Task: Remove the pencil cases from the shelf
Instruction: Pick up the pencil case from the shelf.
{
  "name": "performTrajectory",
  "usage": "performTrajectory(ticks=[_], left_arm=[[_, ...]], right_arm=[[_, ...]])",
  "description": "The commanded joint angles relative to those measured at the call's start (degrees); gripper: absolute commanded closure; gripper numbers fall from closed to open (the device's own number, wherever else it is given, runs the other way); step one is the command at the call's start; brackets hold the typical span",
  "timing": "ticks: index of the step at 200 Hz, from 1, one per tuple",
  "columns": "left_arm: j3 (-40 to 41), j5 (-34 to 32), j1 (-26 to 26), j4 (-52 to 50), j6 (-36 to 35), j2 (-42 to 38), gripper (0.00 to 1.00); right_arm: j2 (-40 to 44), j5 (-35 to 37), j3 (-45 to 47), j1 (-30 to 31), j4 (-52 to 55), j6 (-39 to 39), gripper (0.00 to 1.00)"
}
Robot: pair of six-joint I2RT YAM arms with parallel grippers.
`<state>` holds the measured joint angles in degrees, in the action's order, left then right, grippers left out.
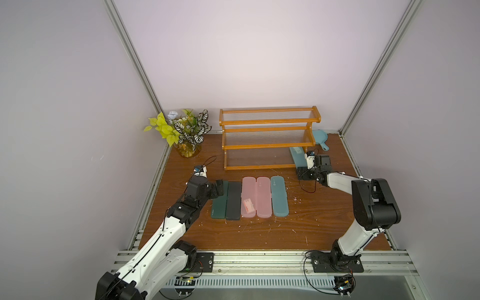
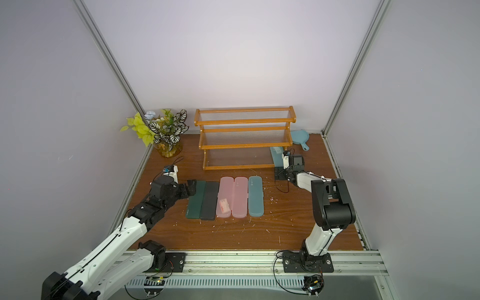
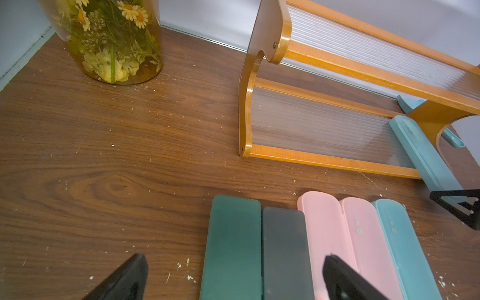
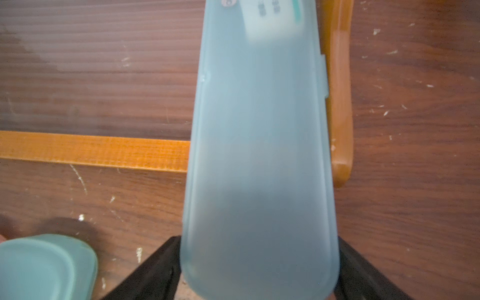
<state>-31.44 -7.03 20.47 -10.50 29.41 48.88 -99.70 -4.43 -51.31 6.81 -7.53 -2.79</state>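
Observation:
The orange-brown shelf (image 1: 270, 167) (image 3: 327, 161) stands at the back of the table. One teal pencil case (image 1: 296, 157) (image 2: 275, 155) (image 4: 259, 130) lies at the right end of its bottom tier, sticking out over the front rail. My right gripper (image 1: 305, 174) (image 4: 258, 240) flanks that case's near end; the case hides the inner faces of the fingers. On the table lie dark green (image 1: 220, 201), black (image 1: 233, 201), two pink (image 1: 248, 197) (image 1: 263, 197) and teal (image 1: 279, 196) cases in a row. My left gripper (image 1: 219, 188) (image 3: 235, 258) hangs open over the dark green and black ones.
A glass vase of plants (image 1: 187, 135) stands at the back left corner. A small teal pan (image 1: 320, 137) lies behind the shelf's right end. Walls and metal rails close in the table on three sides.

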Motion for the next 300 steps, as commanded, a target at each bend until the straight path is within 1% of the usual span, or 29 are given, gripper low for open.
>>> performTrajectory(ticks=[1, 45, 87, 101, 125, 137, 171, 234, 271, 300], left_arm=[[0.33, -1.19, -0.61, -0.48, 0.55, -0.19, 0.01], [0.4, -1.34, -0.61, -0.53, 0.65, -0.19, 0.01], [0.42, -1.59, -0.61, -0.83, 0.65, -0.41, 0.01], [0.42, -1.65, -0.56, -1.02, 0.7, -0.62, 0.01], [0.46, -1.7, -0.61, -1.17, 0.74, -0.88, 0.01], [0.47, -1.77, -0.65, -1.2, 0.71, -0.97, 0.01], [0.41, -1.66, -0.61, -1.19, 0.73, -1.07, 0.01], [0.76, -1.32, -0.61, -0.76, 0.68, -1.24, 0.01], [1.03, -0.8, -0.61, -0.4, 0.92, -1.33, 0.01], [1.42, -0.53, -0.61, -0.22, 0.98, -1.79, 0.01]], right_arm=[[-0.6, 2.11, -2.78, 0.78, -0.77, 0.24, 0.09], [-1.92, 3.3, -4.56, 1.8, 0.02, 0.83, 0.11], [-3.0, 4.08, -6.12, 2.51, 1.16, 0.94, 0.17], [-3.26, 4.34, -6.52, 2.81, 1.76, 0.94, 0.18], [-3.14, 4.97, -6.44, 3.05, 2.3, 0.81, 0.2], [-3.05, 4.79, -6.32, 3.18, 2.5, 0.77, 0.25], [-1.76, 5.1, -4.91, 3.55, 3.04, 0.15, 0.27], [6.4, 6.99, 3.21, 6.3, 1.9, -3.07, 0.3], [12.99, 9.69, 8.32, 8.67, 2.82, -5.1, 0.3], [19.76, 11.42, 13.01, 10.68, 3.73, -7.96, 0.3]])
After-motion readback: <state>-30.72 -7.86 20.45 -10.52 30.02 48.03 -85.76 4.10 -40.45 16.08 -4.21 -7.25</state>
